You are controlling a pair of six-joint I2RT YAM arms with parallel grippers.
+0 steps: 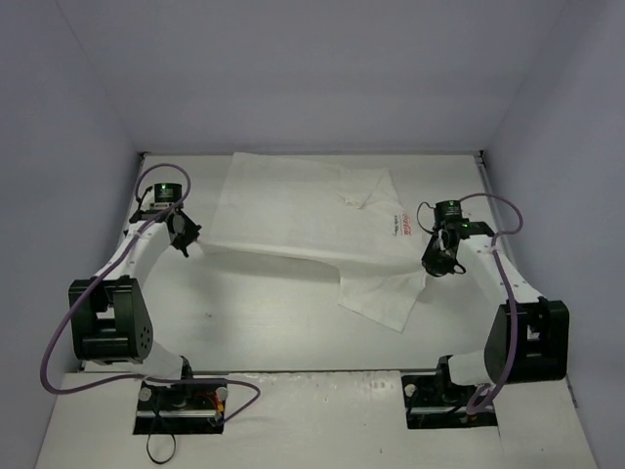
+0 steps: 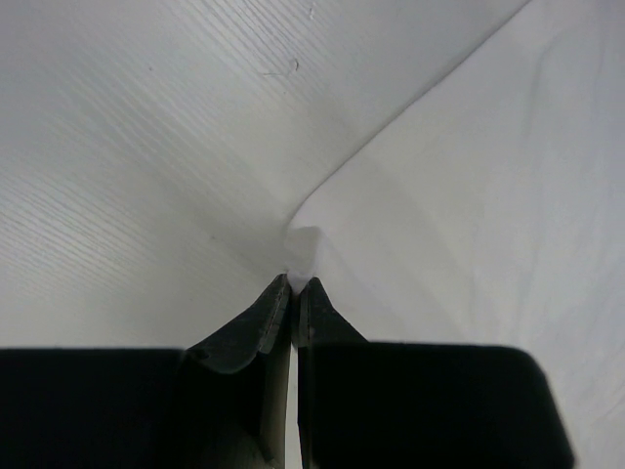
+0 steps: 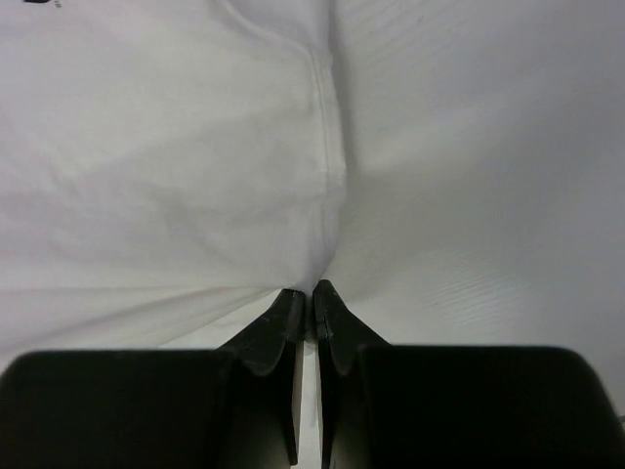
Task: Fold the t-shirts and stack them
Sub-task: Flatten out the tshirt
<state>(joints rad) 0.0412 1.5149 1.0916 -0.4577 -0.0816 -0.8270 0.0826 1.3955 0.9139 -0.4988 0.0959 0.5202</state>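
T-shirt (image 1: 293, 210) edges in L end effector (image 2: 294, 285) & R end effector (image 3: 312, 290)

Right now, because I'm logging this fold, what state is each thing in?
t-shirt, spread out, not yet neatly folded, near edge stretched between the two grippers.
left gripper, shut on a corner of the t-shirt.
right gripper, shut on the t-shirt's edge.
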